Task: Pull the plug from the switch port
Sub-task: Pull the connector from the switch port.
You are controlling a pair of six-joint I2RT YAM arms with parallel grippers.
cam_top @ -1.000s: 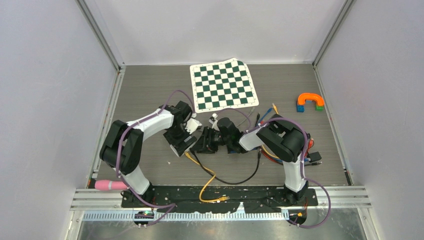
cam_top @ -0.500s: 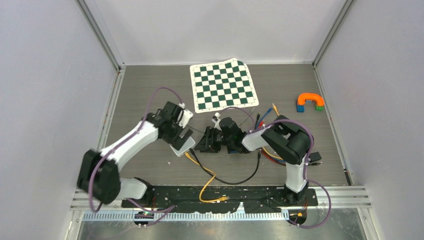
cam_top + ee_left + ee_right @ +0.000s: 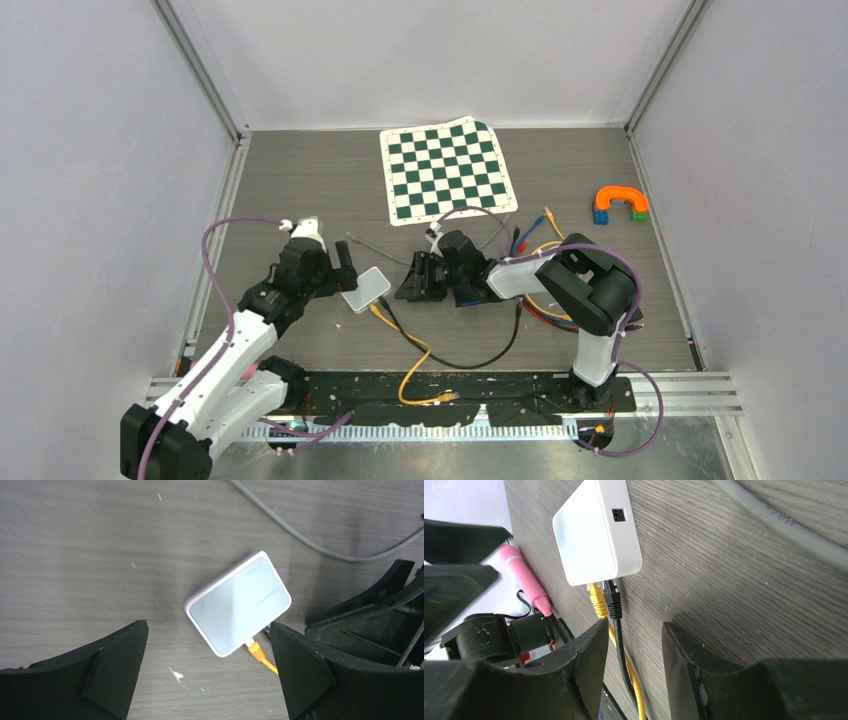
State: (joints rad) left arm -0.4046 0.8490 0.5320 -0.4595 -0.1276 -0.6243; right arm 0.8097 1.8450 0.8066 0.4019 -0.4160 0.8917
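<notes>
The white switch (image 3: 365,289) lies flat on the table between my two grippers. A yellow plug (image 3: 597,600) and a black plug (image 3: 613,600) sit side by side in its near edge. Their cables run back between the fingers of my right gripper (image 3: 635,625), which is open just behind the plugs; the fingers are not pressing on the cables. In the top view that gripper (image 3: 412,280) lies low, just right of the switch. My left gripper (image 3: 338,272) hovers left of the switch, open and holding nothing. In its own view the switch (image 3: 237,602) and the yellow plug (image 3: 256,651) lie ahead of its fingers.
A green checkered mat (image 3: 448,170) lies at the back. Orange and blue blocks (image 3: 620,203) sit at the right. A grey cable (image 3: 375,250) curves behind the switch, and loose coloured cables (image 3: 535,300) pile under the right arm. A pink object (image 3: 526,577) lies near the left arm's base.
My left arm has drawn back to the left, off the switch, leaving it uncovered on the table. The right gripper has stayed beside the plugs.
</notes>
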